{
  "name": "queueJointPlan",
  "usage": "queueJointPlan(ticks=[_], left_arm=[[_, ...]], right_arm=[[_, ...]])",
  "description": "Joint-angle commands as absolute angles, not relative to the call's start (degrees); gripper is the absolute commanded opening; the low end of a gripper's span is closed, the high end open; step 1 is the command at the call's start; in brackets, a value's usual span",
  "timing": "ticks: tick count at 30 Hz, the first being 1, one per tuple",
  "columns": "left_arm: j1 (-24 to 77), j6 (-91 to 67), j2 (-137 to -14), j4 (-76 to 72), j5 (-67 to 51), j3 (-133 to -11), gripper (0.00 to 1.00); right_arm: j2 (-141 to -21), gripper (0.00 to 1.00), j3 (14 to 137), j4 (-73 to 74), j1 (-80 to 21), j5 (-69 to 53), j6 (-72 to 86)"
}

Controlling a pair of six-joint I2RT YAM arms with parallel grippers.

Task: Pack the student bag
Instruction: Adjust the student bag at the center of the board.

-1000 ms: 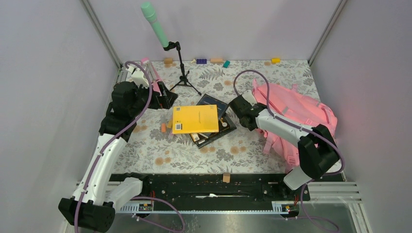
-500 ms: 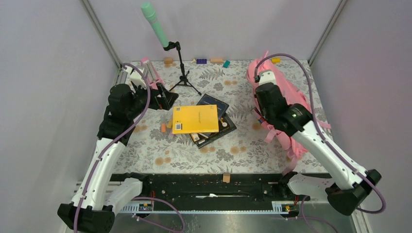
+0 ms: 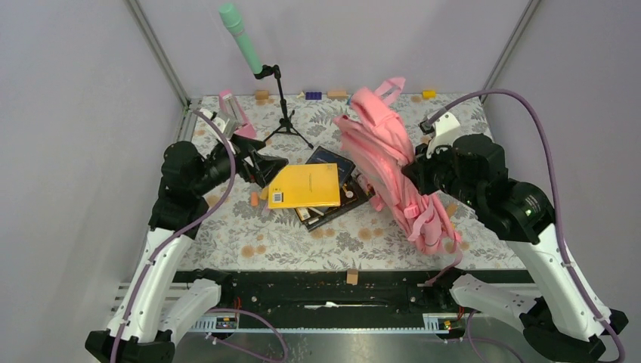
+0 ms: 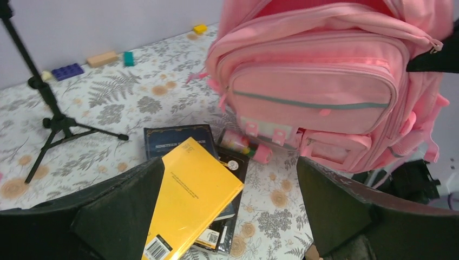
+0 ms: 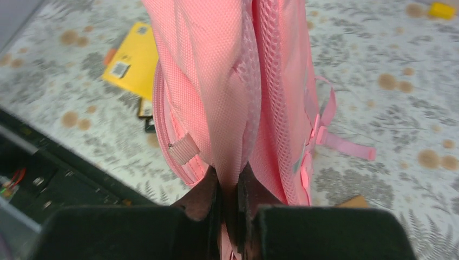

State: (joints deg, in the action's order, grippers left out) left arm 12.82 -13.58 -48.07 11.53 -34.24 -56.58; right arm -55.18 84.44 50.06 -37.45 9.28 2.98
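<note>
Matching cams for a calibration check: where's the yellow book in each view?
Top external: yellow book at table centre, atop dark books.
Left wrist: yellow book at lower centre.
Right wrist: yellow book at upper left, partly hidden by the student bag.
Shared landmark: the student bag, pinched by the right gripper, sits right of the book in every view.

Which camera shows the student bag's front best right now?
Left wrist: the student bag faces it, with its front side in clear view. Top external sees it edge-on, hanging; right wrist sees only fabric pinched in the right hand.
</note>
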Motion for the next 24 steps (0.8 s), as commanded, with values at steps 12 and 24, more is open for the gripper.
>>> queueJointPlan(ticks=[12, 24], left_arm=[[22.58, 0.11, -42.09, 1.52, -36.23, -51.96, 0.99], [35.66, 21.41, -49.55, -3.81, -32.26, -58.27, 0.99]], right_arm=[[-51.94, 0.00, 88.42, 42.58, -37.56, -17.86, 6.35], [-52.91, 0.00, 86.01, 44.79, -37.59, -23.68, 3.84]])
